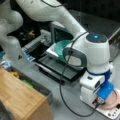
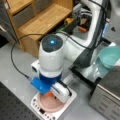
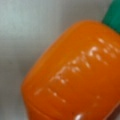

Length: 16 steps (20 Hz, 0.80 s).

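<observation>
Low over the pink plate (image 2: 50, 104), end effector (image 2: 51, 95) meets orange carrot (image 3: 75, 75).

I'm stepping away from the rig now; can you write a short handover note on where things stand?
Claw: hidden below the wrist housing, low over the pink plate; its fingers do not show.
Orange toy carrot with a green top fills the wrist view; an orange bit shows under the wrist in a front view. Whether it is gripped cannot be told.
Plate sits on the white scale, in both front views.
Teal bowl rests by the black tray.
Done: arm is down at the plate.
Left: check whether the carrot is gripped.
</observation>
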{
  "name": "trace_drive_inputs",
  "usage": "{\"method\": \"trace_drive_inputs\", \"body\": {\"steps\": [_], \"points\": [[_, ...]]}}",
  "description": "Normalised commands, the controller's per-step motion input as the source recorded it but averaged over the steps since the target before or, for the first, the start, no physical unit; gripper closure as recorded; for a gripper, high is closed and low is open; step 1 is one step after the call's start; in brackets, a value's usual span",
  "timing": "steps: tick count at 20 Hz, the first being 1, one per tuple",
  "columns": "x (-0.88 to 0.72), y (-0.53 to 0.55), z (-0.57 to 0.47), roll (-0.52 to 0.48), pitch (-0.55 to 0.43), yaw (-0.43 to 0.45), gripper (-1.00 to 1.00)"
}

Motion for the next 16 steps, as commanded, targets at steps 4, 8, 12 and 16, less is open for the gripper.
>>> {"method": "trace_drive_inputs", "body": {"steps": [4, 8, 12, 16], "points": [[-0.14, -0.03, -0.12, -0.104, -0.128, 0.066, -1.00], [-0.15, -0.02, -0.13, -0.107, -0.128, 0.064, -1.00], [-0.14, -0.02, -0.13, -0.103, -0.137, 0.066, 1.00], [-0.14, -0.03, -0.14, -0.101, -0.143, 0.066, 1.00]]}}
